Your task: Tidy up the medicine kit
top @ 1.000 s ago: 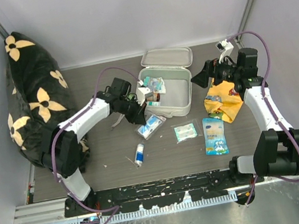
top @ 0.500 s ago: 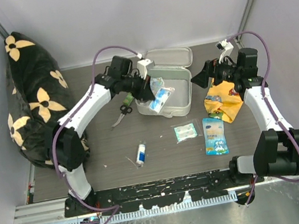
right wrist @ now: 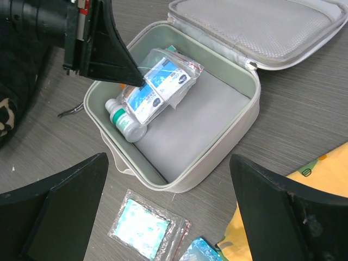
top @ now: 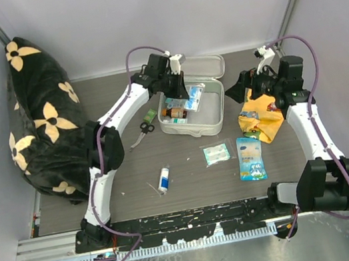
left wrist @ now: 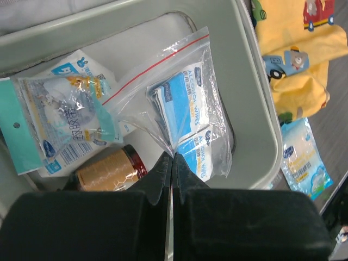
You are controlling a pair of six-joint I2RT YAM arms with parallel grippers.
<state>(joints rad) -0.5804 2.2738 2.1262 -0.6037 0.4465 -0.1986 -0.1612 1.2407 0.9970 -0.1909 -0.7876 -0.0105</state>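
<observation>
- Clear plastic zip bag [left wrist: 182, 106], red-striped along its seal, carried blue-and-white sachets [left wrist: 179, 100] printed "ALCOHOL WIPES".
- The left gripper [left wrist: 172, 157] had its fingers pressed together on the bag's edge, with the arm stretched far forward, holding it at the open medicine kit [top: 211, 116].
- The medicine kit sat with its lid back at the rear middle of the dark wood-grain table [top: 128, 172], an amber bottle [left wrist: 109, 169] inside.
- The right gripper [top: 240, 86] stood spread wide just right of the kit, above a yellow cartoon-car cloth [top: 268, 117].
- Pale walls [top: 140, 15] closed the space in.
</observation>
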